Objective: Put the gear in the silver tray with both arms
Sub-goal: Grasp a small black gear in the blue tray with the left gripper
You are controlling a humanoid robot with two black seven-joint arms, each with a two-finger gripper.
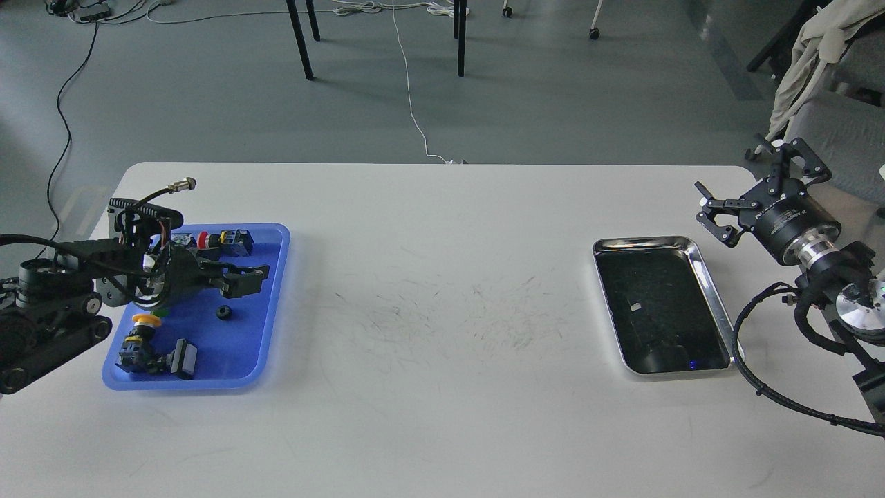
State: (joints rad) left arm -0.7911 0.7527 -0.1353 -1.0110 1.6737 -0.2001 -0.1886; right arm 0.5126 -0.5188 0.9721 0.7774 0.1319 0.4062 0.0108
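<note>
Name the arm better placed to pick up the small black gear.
Left. Its tool hovers over the blue tray just above the gear; the right tool is across the table beyond the silver tray.

Blue tray point(273, 290), silver tray point(698, 257), white table point(442, 277).

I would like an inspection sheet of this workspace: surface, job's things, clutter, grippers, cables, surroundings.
Surface: white rectangular table, faint dark scuff marks at centre.
Job's things: shiny steel silver tray at right, nothing seen inside; small black gear lying in the blue plastic tray at left.
Clutter: red push-button switch and yellow push-button switch in the blue tray.
Grippers: left gripper over the blue tray, above the gear, fingers apart, holding nothing; right gripper open, raised beyond the silver tray.
Cables: black cable loop beside the silver tray; white cord on the floor.
Surroundings: grey floor, black table legs.
</note>
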